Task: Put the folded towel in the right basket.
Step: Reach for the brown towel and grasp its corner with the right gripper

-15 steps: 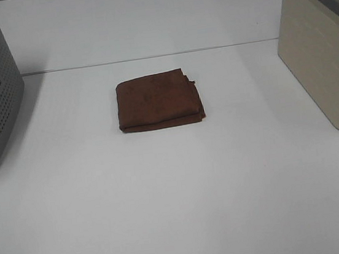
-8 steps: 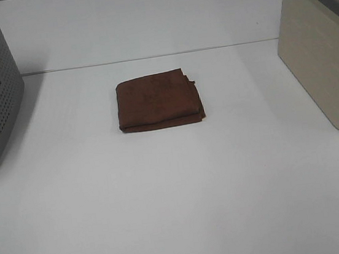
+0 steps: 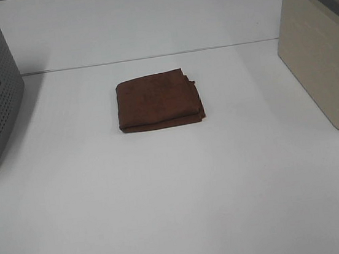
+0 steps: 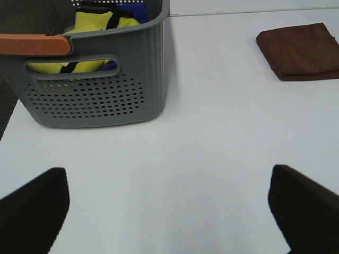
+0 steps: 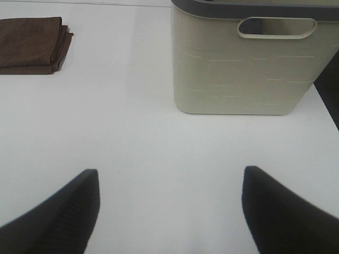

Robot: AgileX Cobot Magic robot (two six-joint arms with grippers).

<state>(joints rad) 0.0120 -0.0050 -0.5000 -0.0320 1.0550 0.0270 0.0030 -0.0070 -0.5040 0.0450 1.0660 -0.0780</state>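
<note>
Folded towel (image 3: 159, 100) flat at tabletop (image 3: 178, 200) centre, well apart from beige right basket (image 3: 321, 62). Left end effector (image 4: 168, 172): fingers apart. Right end effector (image 5: 170, 170): fingers apart.

A plain white surface (image 3: 178, 200) fills the scene, evenly lit, with only faint, soft shadows. At its far edge a thin seam (image 3: 148, 57) separates it from a white back panel (image 3: 144, 18). Dark floor (image 5: 329, 90) shows beyond one side edge.
</note>
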